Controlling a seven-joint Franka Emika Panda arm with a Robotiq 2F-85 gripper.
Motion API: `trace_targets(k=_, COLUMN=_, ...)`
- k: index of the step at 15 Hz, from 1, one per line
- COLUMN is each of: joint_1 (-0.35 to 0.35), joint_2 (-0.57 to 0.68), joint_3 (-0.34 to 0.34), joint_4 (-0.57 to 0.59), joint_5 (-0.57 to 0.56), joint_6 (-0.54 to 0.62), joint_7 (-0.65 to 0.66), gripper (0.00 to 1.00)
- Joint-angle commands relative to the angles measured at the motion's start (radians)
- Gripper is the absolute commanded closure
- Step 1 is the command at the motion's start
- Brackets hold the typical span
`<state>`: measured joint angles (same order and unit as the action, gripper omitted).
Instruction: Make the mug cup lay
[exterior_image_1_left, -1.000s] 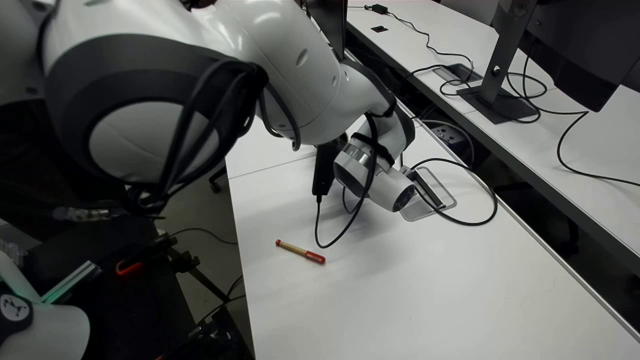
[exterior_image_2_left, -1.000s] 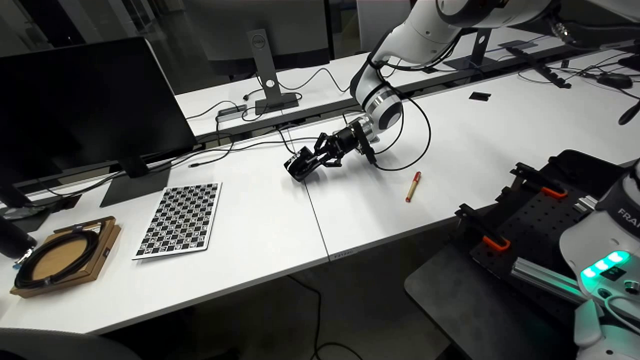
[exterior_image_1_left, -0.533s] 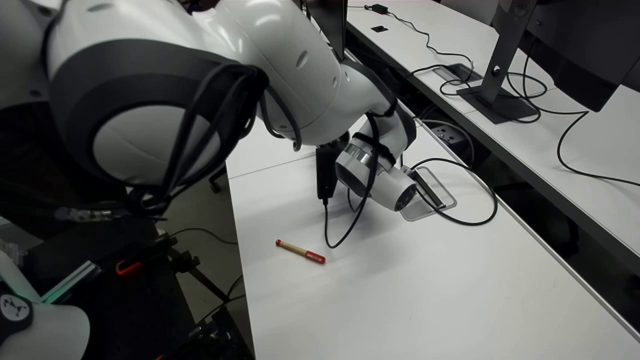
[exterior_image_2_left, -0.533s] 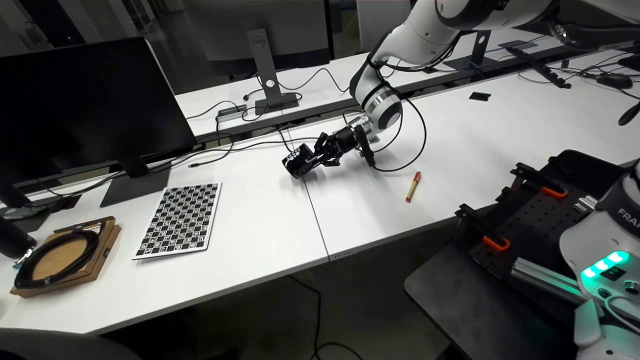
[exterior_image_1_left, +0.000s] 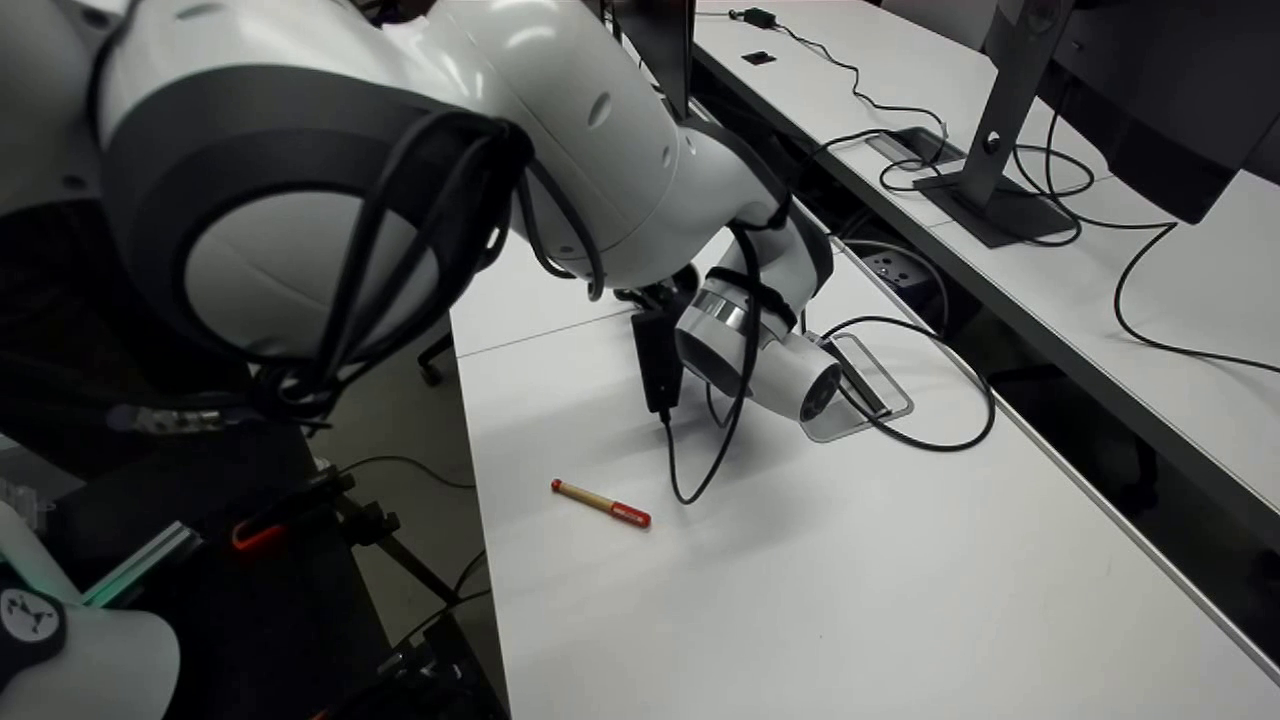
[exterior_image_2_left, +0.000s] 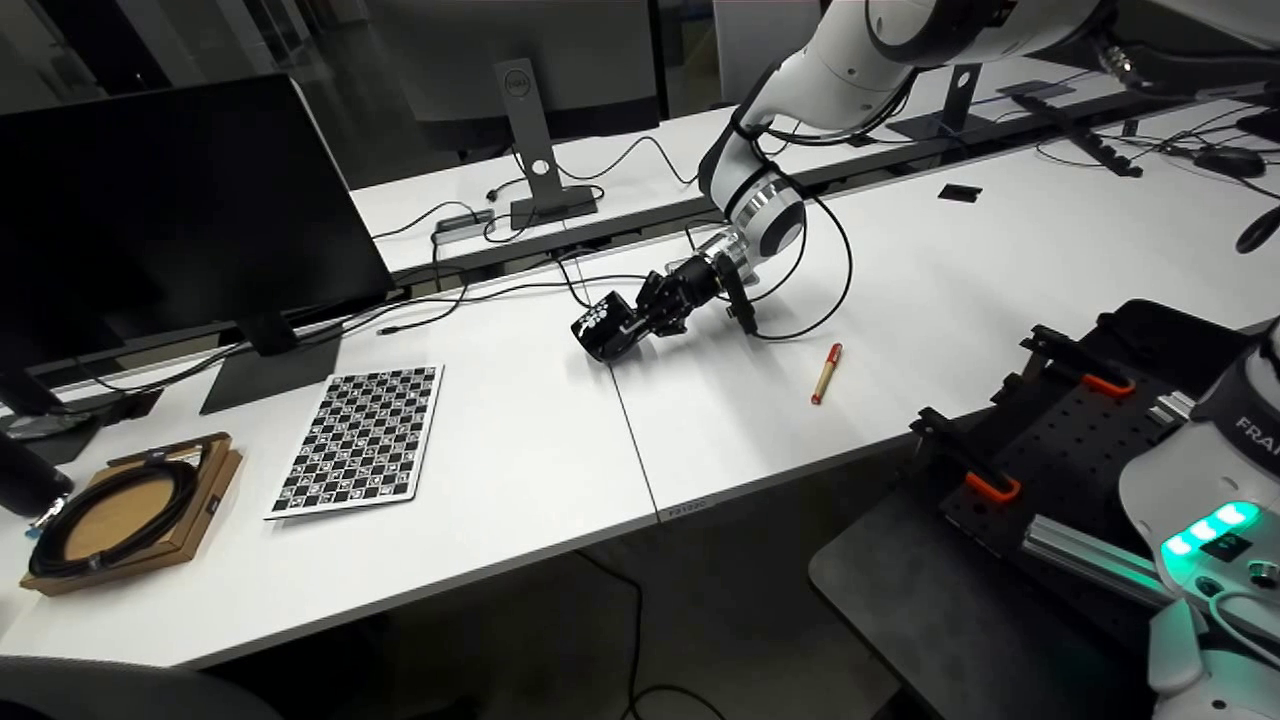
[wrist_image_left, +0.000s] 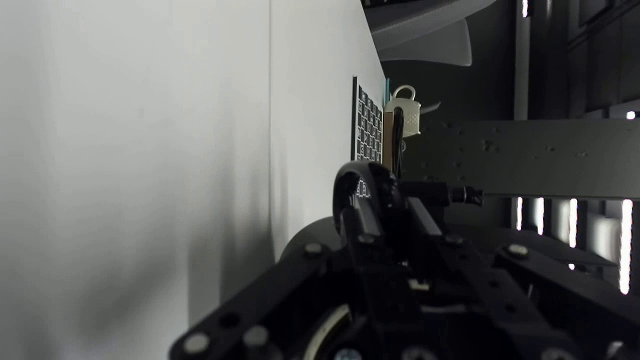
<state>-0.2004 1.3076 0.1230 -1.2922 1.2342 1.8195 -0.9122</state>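
The mug cup (exterior_image_2_left: 603, 328) is small and black with a white print. In an exterior view it is tilted on its side, at the seam of the white table (exterior_image_2_left: 540, 440); I cannot tell whether it touches the table. My gripper (exterior_image_2_left: 642, 318) is at its handle side. In the wrist view the glossy black handle loop of the mug cup (wrist_image_left: 372, 177) is between the fingers of my gripper (wrist_image_left: 389, 205), one finger seemingly inside the loop. The fingers are closed around the handle. In an exterior view the arm (exterior_image_1_left: 600, 190) hides the mug.
A red-and-tan pen (exterior_image_2_left: 827, 373) lies nearer the front edge, also in an exterior view (exterior_image_1_left: 600, 503). A checkered board (exterior_image_2_left: 365, 440), a monitor (exterior_image_2_left: 170, 230) and a cardboard box (exterior_image_2_left: 150, 510) with coiled cable stand to the left of the mug in that view. Loose cables (exterior_image_2_left: 500, 291) run behind it.
My gripper has turned about its axis and shifted slightly. The mug has turned with it, so its white print now faces more upward. The hanging wrist cable has moved.
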Motion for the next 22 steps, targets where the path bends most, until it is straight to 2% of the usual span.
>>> trace_targets(k=1, joint_1=0.01, joint_2=-0.001, joint_3=-0.023, joint_4=0.015, joint_5=-0.024, joint_6=-0.015, joint_7=-0.004, gripper=0.95)
trace_targets(k=14, joint_1=-0.02, joint_2=0.024, joint_3=-0.012, joint_4=0.01, joint_5=0.01, joint_6=-0.035, joint_7=0.003, gripper=0.95)
trace_targets(k=15, joint_1=-0.023, joint_2=0.025, joint_3=-0.011, joint_4=0.01, joint_5=0.011, joint_6=-0.042, joint_7=0.003, gripper=0.63)
trace_targets(k=22, joint_1=-0.028, joint_2=0.034, joint_3=-0.017, joint_4=0.01, joint_5=0.011, joint_6=-0.036, joint_7=0.01, gripper=0.12)
